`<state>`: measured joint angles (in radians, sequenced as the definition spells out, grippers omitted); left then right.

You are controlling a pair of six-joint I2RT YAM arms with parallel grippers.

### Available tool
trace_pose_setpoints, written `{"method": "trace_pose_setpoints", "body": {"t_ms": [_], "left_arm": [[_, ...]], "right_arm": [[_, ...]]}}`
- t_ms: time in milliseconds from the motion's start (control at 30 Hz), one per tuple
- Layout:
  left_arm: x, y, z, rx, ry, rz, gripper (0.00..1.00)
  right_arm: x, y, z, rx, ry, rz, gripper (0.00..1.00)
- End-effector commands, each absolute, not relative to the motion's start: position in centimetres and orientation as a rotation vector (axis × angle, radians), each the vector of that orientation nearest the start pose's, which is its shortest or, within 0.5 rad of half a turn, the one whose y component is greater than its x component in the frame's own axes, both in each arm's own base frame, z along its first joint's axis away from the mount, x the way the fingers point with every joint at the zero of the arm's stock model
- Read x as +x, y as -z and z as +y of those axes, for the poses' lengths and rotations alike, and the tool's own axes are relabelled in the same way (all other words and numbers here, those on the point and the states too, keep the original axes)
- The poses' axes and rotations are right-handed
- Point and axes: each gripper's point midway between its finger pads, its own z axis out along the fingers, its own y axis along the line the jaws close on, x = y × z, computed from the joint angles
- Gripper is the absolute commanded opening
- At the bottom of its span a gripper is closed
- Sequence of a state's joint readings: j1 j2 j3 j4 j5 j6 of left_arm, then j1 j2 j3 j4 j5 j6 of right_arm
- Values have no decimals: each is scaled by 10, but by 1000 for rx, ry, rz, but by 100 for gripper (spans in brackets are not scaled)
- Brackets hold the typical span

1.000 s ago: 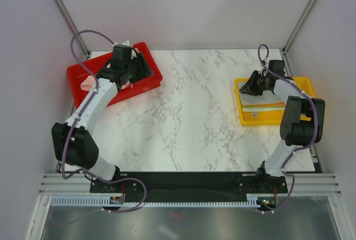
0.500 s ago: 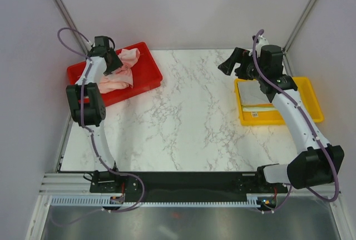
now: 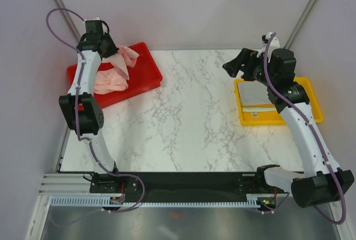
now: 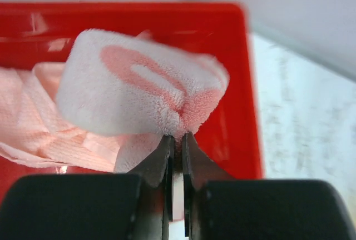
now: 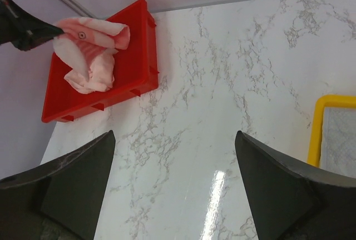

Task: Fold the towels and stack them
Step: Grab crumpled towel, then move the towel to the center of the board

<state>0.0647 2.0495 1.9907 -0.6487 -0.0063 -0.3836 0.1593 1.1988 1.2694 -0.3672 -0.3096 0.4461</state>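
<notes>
From the overhead camera, my left gripper (image 3: 113, 58) hangs over the back edge of the red tray (image 3: 146, 79). It is pinched on the pink towel (image 3: 127, 56), which dangles above that tray. A peach towel (image 3: 108, 80) lies crumpled inside the tray. My right gripper (image 3: 236, 65) hovers well to the right of the red tray, over the table (image 3: 189, 118), just beside the yellow tray (image 3: 278, 120) that holds folded towels (image 3: 255, 94).

On the left wrist camera, the jaws are nearly shut and clamp a bunched fold of the pink towel, with the red tray beneath.

On the right wrist camera, the fingers are spread wide, hold nothing, and face the red tray.

I judge this to be the pick-up step. Next I'd carry the towel to the table right of the red tray, lay it flat, and bring the right gripper in for a second corner.
</notes>
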Motion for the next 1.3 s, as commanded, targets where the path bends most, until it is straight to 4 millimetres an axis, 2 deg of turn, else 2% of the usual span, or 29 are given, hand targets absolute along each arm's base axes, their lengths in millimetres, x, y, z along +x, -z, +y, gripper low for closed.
{"method": "trace_pose_setpoints", "body": {"t_ms": [0, 33, 67, 100, 167, 200, 233, 267, 300, 333, 433, 467, 500, 533, 567, 633, 667, 700, 733, 800, 833, 867, 933, 1000, 1033, 1100, 1133, 1167, 1267], "left_arm": [[517, -362, -27, -270, 328, 1929, 8], [507, -368, -32, -263, 358, 1922, 3], [485, -391, -63, -178, 443, 1891, 2], [473, -381, -76, -155, 479, 1922, 2], [440, -388, -125, -31, 616, 1921, 2], [415, -386, -142, 14, 671, 1927, 2], [386, -388, -183, 99, 798, 1935, 2], [368, -370, -200, 123, 848, 1981, 2], [342, -377, -211, 147, 890, 1964, 2], [315, -369, -239, 171, 966, 1998, 2], [260, -306, -268, 184, 1023, 2126, 2], [244, -254, -267, 177, 987, 2238, 3], [236, -242, -271, 186, 998, 2229, 3], [226, -219, -272, 165, 998, 2277, 4], [214, -174, -264, 144, 971, 2376, 4], [212, -149, -265, 137, 971, 2397, 4], [210, -137, -261, 125, 947, 2429, 5], [210, -133, -261, 132, 928, 2444, 7], [211, -123, -253, 110, 857, 2488, 17], [220, -125, -243, 77, 750, 2494, 29], [230, -124, -231, 32, 639, 2486, 46], [232, -130, -218, -7, 542, 2508, 52], [241, -147, -197, -65, 387, 2488, 65], [244, -162, -188, -85, 350, 2450, 69], [245, -168, -183, -98, 335, 2427, 72], [242, -176, -181, -118, 366, 2402, 74], [236, -171, -184, -108, 393, 2423, 74], [233, -168, -185, -100, 410, 2434, 73], [216, -150, -192, -101, 498, 2490, 69]], "right_arm": [[338, -350, 124, 31, -676, 1880, 96], [333, -352, 123, 30, -674, 1874, 97], [329, -346, 122, 38, -671, 1881, 97], [321, -351, 120, 38, -674, 1862, 97], [314, -344, 121, 25, -679, 1874, 97], [310, -338, 119, 28, -670, 1896, 98], [305, -336, 117, 23, -659, 1898, 98], [300, -329, 115, 33, -648, 1931, 98], [297, -326, 112, 44, -634, 1948, 98], [295, -323, 108, 63, -610, 1966, 98], [284, -289, 93, 109, -510, 2078, 98], [283, -277, 87, 126, -466, 2108, 98], [280, -267, 86, 127, -462, 2131, 98], [277, -243, 85, 136, -453, 2184, 98], [277, -235, 84, 159, -448, 2199, 98], [273, -214, 92, 135, -479, 2234, 98], [275, -210, 95, 121, -484, 2233, 98], [275, -202, 93, 132, -460, 2259, 98], [272, -200, 94, 128, -457, 2275, 98], [271, -199, 94, 153, -447, 2264, 98], [267, -189, 99, 148, -459, 2276, 98], [271, -185, 107, 138, -487, 2264, 96], [261, -165, 132, 106, -538, 2334, 93], [256, -148, 151, 101, -535, 2371, 89], [244, -133, 166, 102, -535, 2396, 89], [241, -128, 188, 86, -593, 2369, 82], [226, -117, 203, 52, -629, 2399, 81], [225, -113, 213, 26, -648, 2391, 77], [204, -90, 217, 26, -573, 2443, 61]]}}
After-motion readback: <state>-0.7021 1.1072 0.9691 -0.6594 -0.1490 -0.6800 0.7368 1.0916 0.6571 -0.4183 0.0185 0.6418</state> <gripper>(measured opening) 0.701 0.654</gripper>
